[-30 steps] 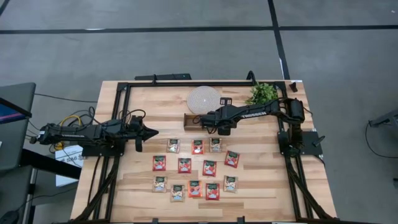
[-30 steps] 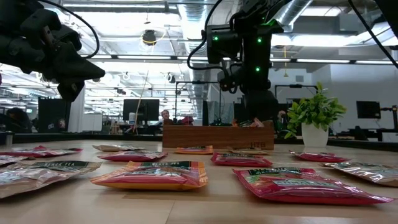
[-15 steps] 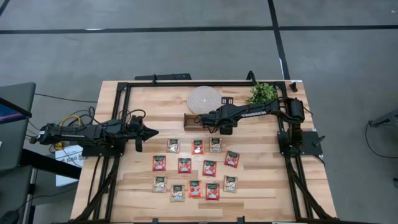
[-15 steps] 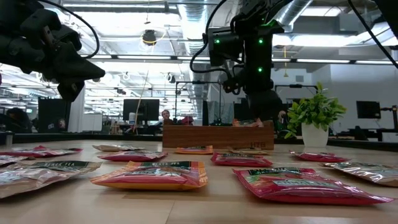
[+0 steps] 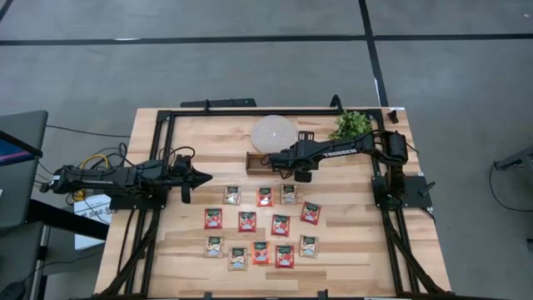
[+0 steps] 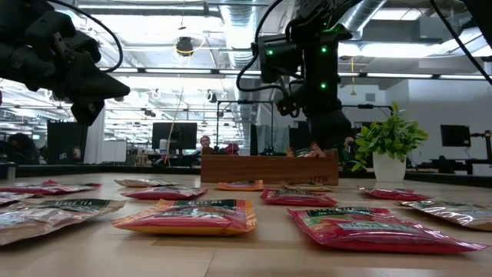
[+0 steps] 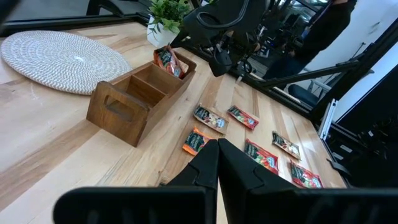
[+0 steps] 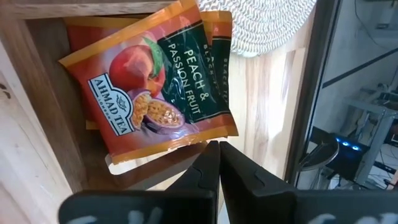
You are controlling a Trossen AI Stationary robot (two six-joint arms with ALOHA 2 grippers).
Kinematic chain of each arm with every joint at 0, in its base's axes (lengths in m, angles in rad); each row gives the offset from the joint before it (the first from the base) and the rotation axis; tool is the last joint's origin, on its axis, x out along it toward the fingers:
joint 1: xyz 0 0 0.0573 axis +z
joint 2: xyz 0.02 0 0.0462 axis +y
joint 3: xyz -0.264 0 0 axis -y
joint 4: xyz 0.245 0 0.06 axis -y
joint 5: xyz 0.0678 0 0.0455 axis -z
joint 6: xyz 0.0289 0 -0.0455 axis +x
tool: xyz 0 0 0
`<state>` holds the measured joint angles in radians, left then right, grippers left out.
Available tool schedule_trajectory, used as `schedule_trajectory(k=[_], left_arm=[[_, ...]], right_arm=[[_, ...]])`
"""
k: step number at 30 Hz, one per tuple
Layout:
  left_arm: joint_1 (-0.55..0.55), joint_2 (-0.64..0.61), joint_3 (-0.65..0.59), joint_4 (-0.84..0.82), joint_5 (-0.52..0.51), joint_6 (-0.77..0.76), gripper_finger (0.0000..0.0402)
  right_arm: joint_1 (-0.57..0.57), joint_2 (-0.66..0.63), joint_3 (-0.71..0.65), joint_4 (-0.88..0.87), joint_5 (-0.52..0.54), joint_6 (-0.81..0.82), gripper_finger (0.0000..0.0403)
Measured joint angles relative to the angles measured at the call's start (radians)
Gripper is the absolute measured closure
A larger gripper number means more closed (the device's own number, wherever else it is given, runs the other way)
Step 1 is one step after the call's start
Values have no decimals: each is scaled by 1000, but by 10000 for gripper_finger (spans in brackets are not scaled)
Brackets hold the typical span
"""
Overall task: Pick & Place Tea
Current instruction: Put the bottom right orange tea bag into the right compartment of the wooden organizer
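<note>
Tea sachets [image 5: 258,229]: twelve lie flat in loose rows on the near half of the tabletop [image 5: 333,258], well apart from one another, apparently so each can be taken singly. Most are red; a few are pale with green print.

Peach and passion fruit sachet [image 8: 155,87]: leans tilted inside an end compartment of the wooden tray [image 7: 140,93], over at least one more sachet behind it. It touches no end effector and looks delivered.

Wooden tray: three compartments with a cut-out handle at one end, standing at the far middle of the tabletop, just beside the round woven mat [image 5: 273,132]. The other two compartments look empty in the left wrist view.

Right end effector [image 8: 214,152]: fingers pressed together and holding nothing, poised just above the tray's filled compartment.

Left end effector [image 7: 214,155]: fingers together, empty, hanging above the tabletop's left edge, well apart from the sachets; it appears to be waiting.

Potted plant [image 5: 351,125]: far right corner, clear of the working area.
</note>
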<state>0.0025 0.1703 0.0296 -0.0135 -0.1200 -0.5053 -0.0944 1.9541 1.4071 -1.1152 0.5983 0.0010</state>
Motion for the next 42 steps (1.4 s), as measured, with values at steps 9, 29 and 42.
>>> schedule_trajectory(k=[9, 29, 42], left_arm=[[0, 0, 0, 0, 0, 1, 401], [0, 0, 0, 0, 0, 2, 401], [0, 0, 0, 0, 0, 1, 401]], right_arm=[[0, 0, 0, 8, 7, 0, 401], [0, 0, 0, 20, 59, -17, 373], [-2, 0, 0, 28, 55, -63, 351]])
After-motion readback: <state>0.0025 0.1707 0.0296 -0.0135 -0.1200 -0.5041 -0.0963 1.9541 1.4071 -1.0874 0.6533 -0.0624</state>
